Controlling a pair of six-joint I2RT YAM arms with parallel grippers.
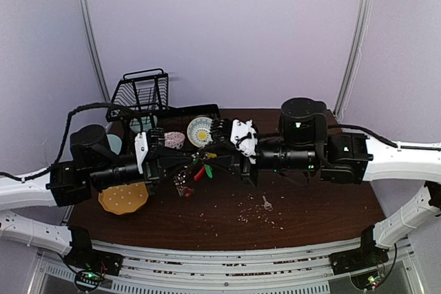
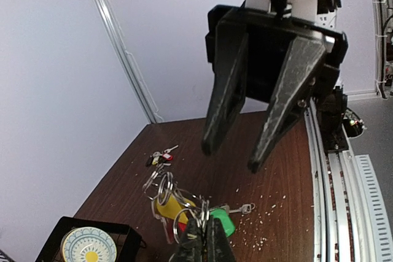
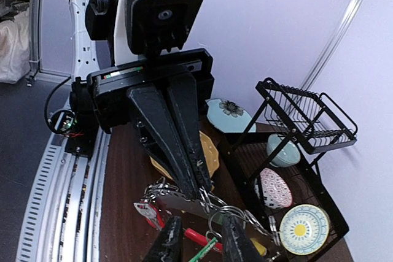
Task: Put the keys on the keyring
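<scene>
The rack (image 1: 141, 93) stood at the far left of the table (image 1: 310, 215). In its lower tray lay a plate with a yellow centre (image 3: 299, 229) and, beside it, a pink plate (image 3: 274, 188). A pale bowl (image 3: 282, 150) sat further in, under the upper basket (image 3: 310, 121). A flowered blue plate (image 3: 230, 115) and an orange plate (image 1: 124, 199) lay outside the rack, on the table.

The left gripper (image 2: 201, 231) was clamped tight on the keyring (image 3: 215, 210), pinching a ring of the silvery chain at its fingertips. The bunch trailed from there between the two arms. Whether its lower end touched the table could not be told. A red clip (image 3: 198, 237) hung under the chain, and a yellow tag (image 2: 169, 207) and a green tag (image 2: 222, 222) showed in the bunch.

The right gripper (image 3: 202, 246) faced the left one with its fingers spread moderately and gripping nothing. Its tips were just beside the keyring. From its own wrist camera, the red clip and a green tag showed in the gap between the fingers, but no contact could be made out.

Some loose keys (image 2: 158, 157) with red heads lay in a small cluster on the table beyond the bunch, apart from both grippers. A single key (image 1: 267, 203) lay alone towards the near edge, among crumbs (image 1: 248, 217).
</scene>
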